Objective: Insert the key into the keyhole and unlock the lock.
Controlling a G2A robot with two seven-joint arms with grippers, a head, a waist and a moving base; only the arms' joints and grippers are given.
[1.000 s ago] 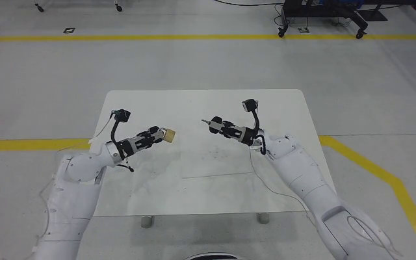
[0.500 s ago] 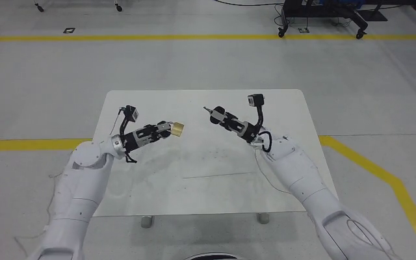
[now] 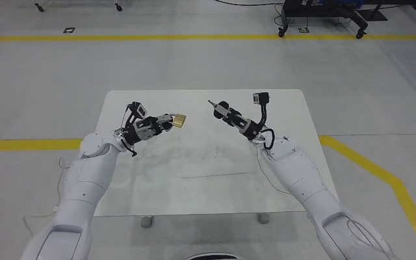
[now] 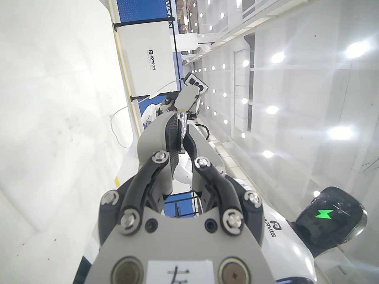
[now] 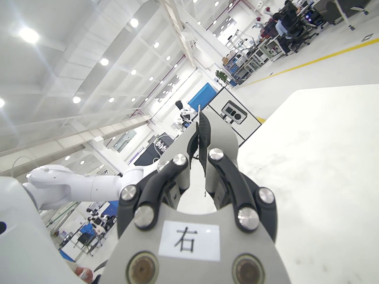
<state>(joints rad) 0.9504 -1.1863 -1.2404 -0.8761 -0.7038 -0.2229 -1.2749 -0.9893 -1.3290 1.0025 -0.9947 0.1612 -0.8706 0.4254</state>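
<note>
Left fingers (image 4: 151, 137) on lock (image 3: 179, 119) — right fingers (image 5: 225, 140) on key (image 3: 212, 104)

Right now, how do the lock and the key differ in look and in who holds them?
The lock is a chunky brass block; the key is a thin grey sliver. The lock is clamped in the left gripper, the key in the right gripper. Both are held up over the table, with a gap between them.

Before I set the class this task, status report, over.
Left gripper shut on lock. Right gripper shut on key. Key and lock apart, not inserted. Nothing between them.
</note>
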